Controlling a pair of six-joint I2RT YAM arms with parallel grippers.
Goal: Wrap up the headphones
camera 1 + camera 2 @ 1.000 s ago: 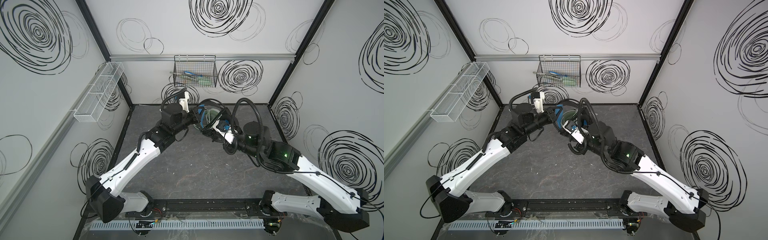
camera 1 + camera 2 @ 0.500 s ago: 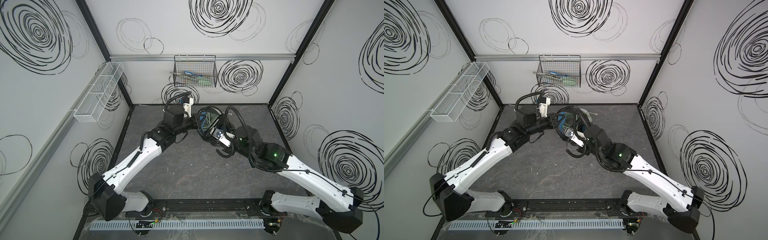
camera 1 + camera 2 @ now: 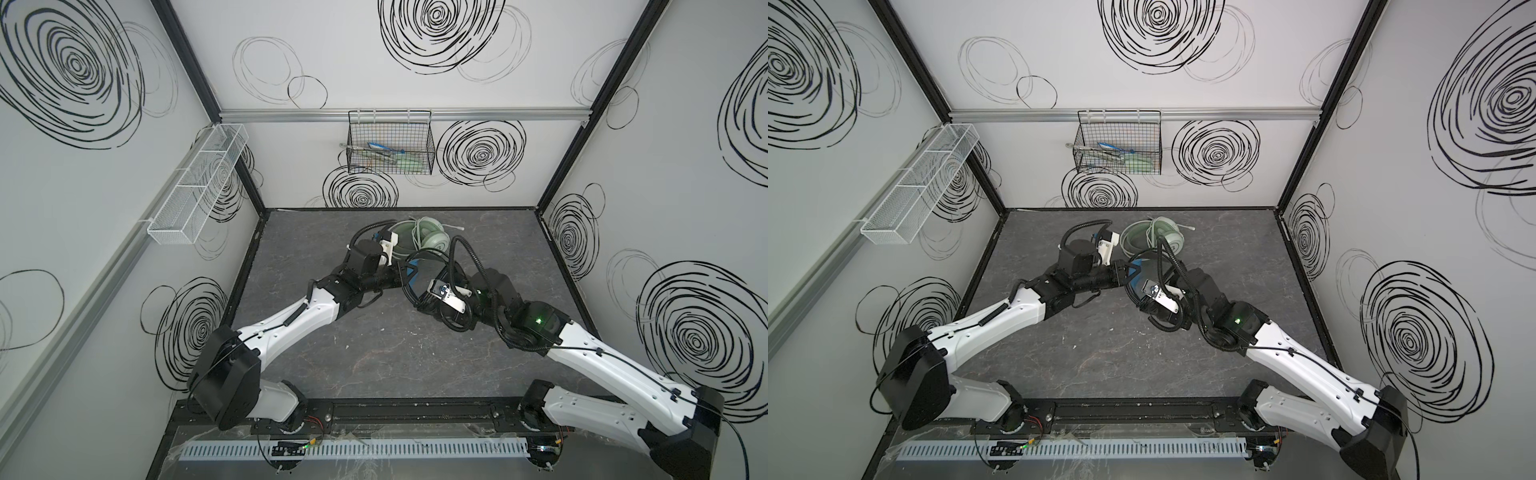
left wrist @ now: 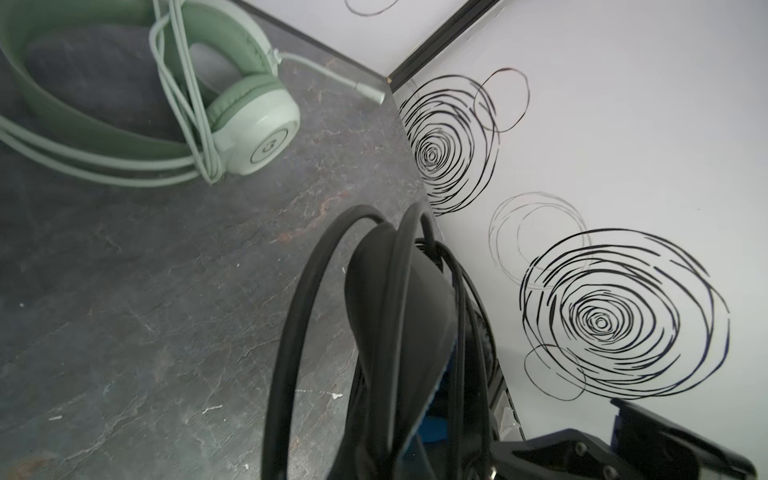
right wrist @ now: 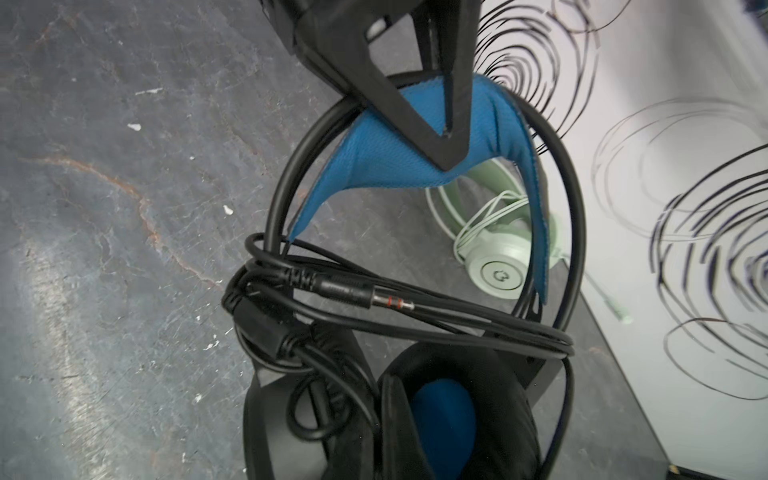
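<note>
In both top views the two arms meet over the middle of the table (image 3: 374, 357), with the black headset (image 3: 410, 274) between them. The left hand (image 5: 445, 156) is clamped on the blue headband padding (image 5: 374, 166) — its jaws pinch the mesh in the upper middle of the right wrist view. Below that, the black cord (image 5: 478, 328) is looped across the headband, and the jack plug (image 5: 390, 301) lies along the loops above the ear cups (image 5: 457, 415). The right hand (image 3: 1144, 306) is closed — what it grips is hidden under its wrist. The mint-green headset (image 3: 422, 239) lies just behind, toward the back wall, its pale cord (image 4: 183, 104) wound over the band.
</note>
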